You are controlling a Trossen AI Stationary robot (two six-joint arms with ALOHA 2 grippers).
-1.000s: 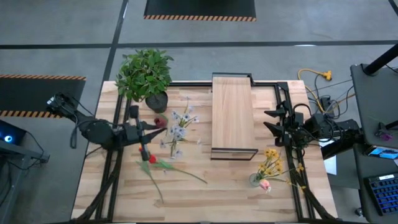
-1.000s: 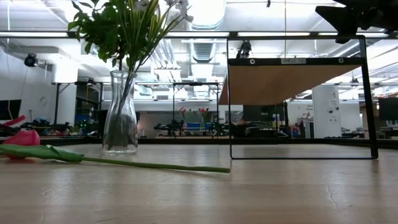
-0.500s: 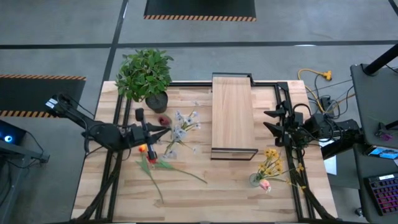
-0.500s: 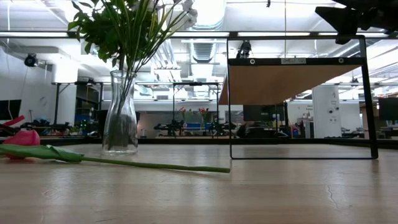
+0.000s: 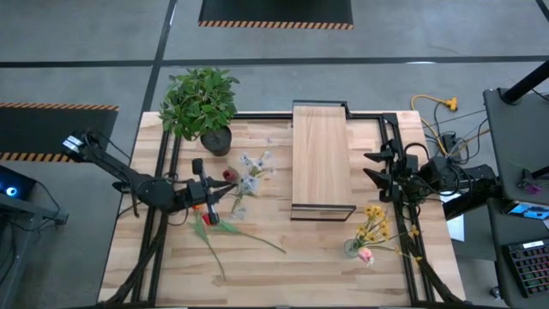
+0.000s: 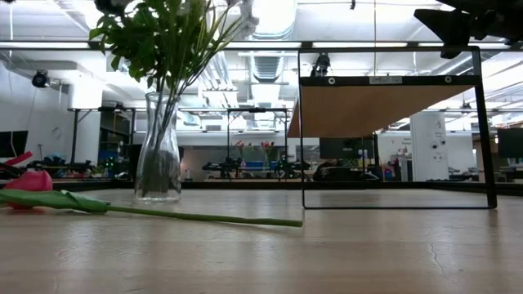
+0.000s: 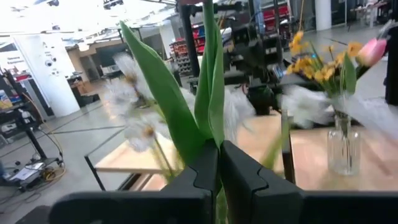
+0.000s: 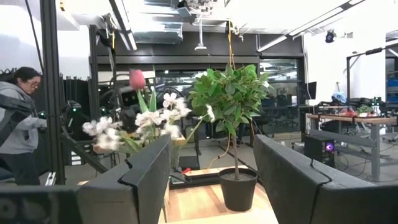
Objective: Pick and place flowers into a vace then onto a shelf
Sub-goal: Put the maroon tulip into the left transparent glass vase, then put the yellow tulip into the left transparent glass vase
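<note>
From the high view, the left gripper [image 5: 208,190] was over the left half of the wooden table [image 5: 257,275], closed on a red tulip beside a bunch of pale white-grey sprigs [image 5: 249,168]. Another tulip [image 5: 206,221] lay on the table just below it. The shelf [image 5: 320,157] stood in the middle, and the right gripper [image 5: 375,170] waited beside its right edge, its fingers apart and holding nothing. A second vase [image 5: 358,248] with yellow blooms stood near the front right. A potted plant [image 5: 200,101] stood at the back left.

In the low view, a glass vase [image 6: 159,151] held green stems, and a pink tulip [image 6: 31,181] lay on the table.

In the left wrist view, the fingers [image 7: 199,177] were pressed together on green leaves [image 7: 180,109].

In the right wrist view, the fingers [image 8: 149,165] stood wide apart, empty. A person [image 8: 18,124] was in the room behind.
</note>
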